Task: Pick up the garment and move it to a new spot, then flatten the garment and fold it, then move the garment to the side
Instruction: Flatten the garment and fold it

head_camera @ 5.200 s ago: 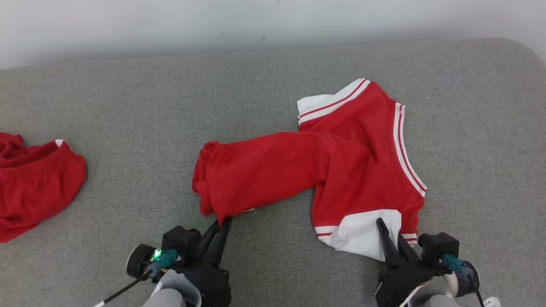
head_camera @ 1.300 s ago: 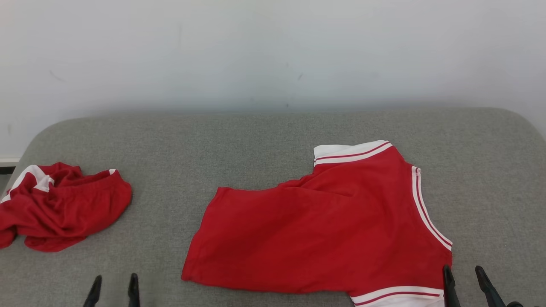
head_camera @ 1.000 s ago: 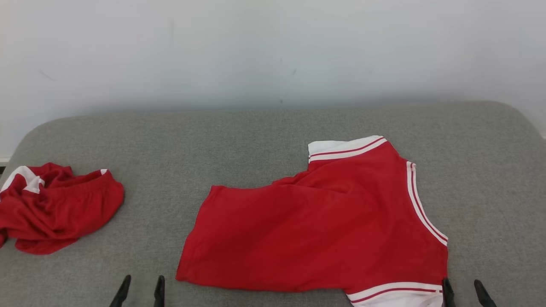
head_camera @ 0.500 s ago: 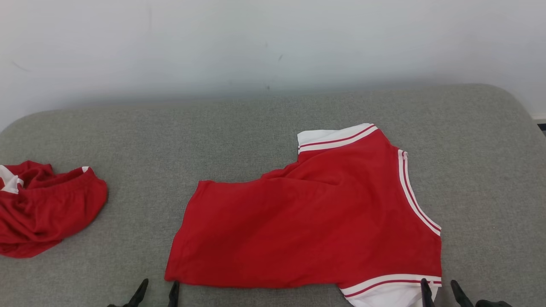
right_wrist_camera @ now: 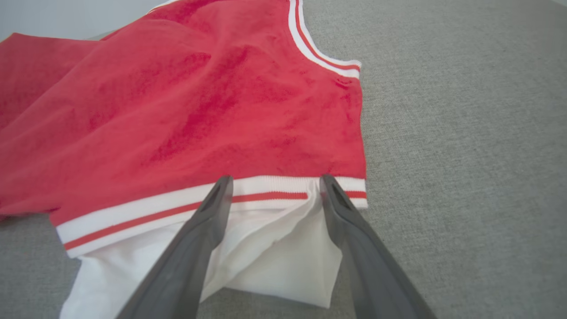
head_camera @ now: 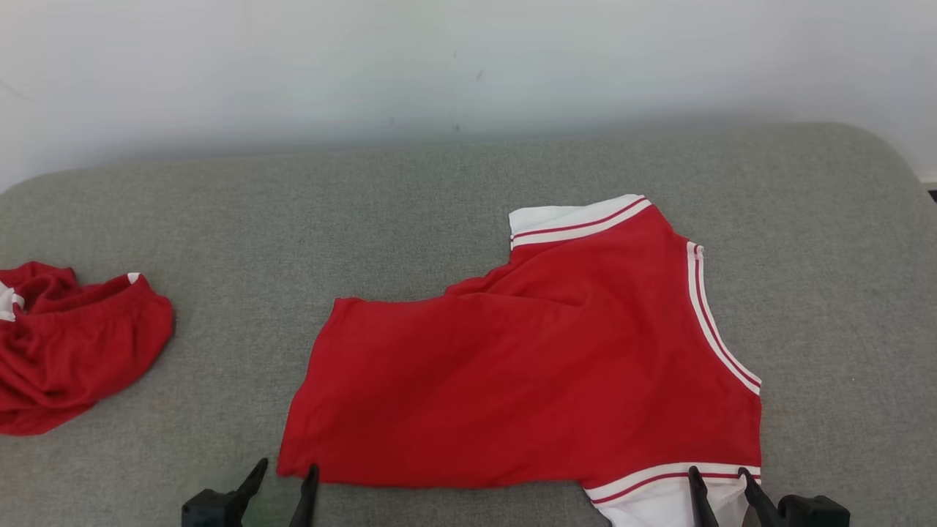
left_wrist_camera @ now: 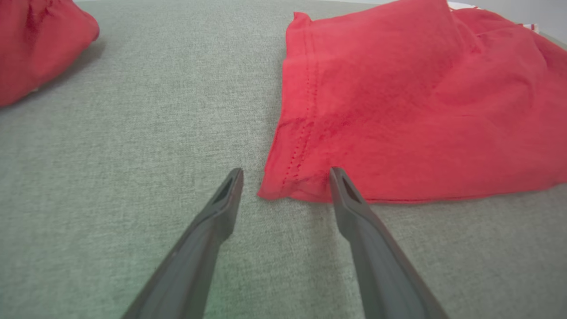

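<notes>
Garment (head_camera: 542, 380) lies flat on grey cushion (head_camera: 439, 219), right of centre.
Left gripper (head_camera: 288, 466) spread at its hem corner; right gripper (head_camera: 717, 473) spread over white sleeve (neither pinches cloth).

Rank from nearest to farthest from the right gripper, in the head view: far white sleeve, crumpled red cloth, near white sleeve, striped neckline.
1. Near sleeve: bottom right, at the right gripper's open jaws.
2. Neckline: along the right, just beyond.
3. Far sleeve: upper middle.
4. Crumpled cloth: far left.
</notes>
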Controlling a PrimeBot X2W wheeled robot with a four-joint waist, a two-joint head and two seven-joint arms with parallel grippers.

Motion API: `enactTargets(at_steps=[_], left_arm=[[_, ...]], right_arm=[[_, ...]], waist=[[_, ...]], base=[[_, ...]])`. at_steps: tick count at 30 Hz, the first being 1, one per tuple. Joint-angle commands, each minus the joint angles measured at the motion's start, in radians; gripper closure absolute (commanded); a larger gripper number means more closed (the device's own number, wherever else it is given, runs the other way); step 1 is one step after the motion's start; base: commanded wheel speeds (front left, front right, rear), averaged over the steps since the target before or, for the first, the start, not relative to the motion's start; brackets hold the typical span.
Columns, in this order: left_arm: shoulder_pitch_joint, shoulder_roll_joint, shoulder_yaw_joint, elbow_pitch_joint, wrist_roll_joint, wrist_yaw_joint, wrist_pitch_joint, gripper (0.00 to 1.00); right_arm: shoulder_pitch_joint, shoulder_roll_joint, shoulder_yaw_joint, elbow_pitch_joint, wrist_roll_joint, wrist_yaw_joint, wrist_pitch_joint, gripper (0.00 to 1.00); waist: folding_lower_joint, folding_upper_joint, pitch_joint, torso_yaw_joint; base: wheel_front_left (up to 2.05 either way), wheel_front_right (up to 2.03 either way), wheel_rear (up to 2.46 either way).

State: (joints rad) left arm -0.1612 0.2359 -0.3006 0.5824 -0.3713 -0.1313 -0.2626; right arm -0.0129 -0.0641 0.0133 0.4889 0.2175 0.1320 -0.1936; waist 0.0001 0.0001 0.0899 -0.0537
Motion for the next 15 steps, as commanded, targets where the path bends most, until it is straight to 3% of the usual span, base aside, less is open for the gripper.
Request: enactTargets(at_steps=[1, 3, 4, 5, 6, 15], left_arm=[[-0.022, 0.006, -0.006, 0.009, -0.013, 0.002, -0.003, 0.0], [-0.03, 0.004, -0.018, 0.03, -0.032, 0.002, -0.003, 0.0], [-0.034, 0.0, -0.028, 0.045, -0.04, 0.002, -0.003, 0.13], [-0.041, -0.001, -0.037, 0.056, -0.046, 0.002, -0.003, 0.54], [-0.047, -0.005, -0.048, 0.065, -0.054, 0.002, -0.003, 1.0], [-0.017, -0.002, -0.048, 0.021, -0.099, 0.002, -0.003, 1.0]], right_arm=[[-0.011, 0.004, 0.006, 0.008, 0.004, -0.003, -0.005, 0.0], [-0.018, 0.005, 0.009, 0.023, 0.005, -0.003, -0.004, 0.0], [-0.021, 0.006, 0.011, 0.027, 0.004, -0.003, -0.006, 0.04], [-0.023, 0.007, 0.015, 0.032, 0.005, -0.003, -0.005, 0.25], [-0.021, 0.008, 0.016, 0.038, 0.008, -0.003, -0.001, 1.0], [0.036, 0.01, -0.007, -0.013, 0.022, -0.003, -0.047, 1.0]], waist=[[-0.0001, -0.0001, 0.01, -0.005], [-0.0001, -0.0001, 0.014, -0.006], [-0.0001, -0.0001, 0.016, -0.007], [-0.0001, -0.0001, 0.017, -0.007], [-0.0001, -0.0001, 0.017, -0.006], [-0.0001, -0.0001, 0.014, -0.003]], base=[[0.0, 0.0, 0.0], [0.0, 0.0, 0.0], [0.0, 0.0, 0.0], [0.0, 0.0, 0.0], [0.0, 0.0, 0.0], [0.0, 0.0, 0.0]])
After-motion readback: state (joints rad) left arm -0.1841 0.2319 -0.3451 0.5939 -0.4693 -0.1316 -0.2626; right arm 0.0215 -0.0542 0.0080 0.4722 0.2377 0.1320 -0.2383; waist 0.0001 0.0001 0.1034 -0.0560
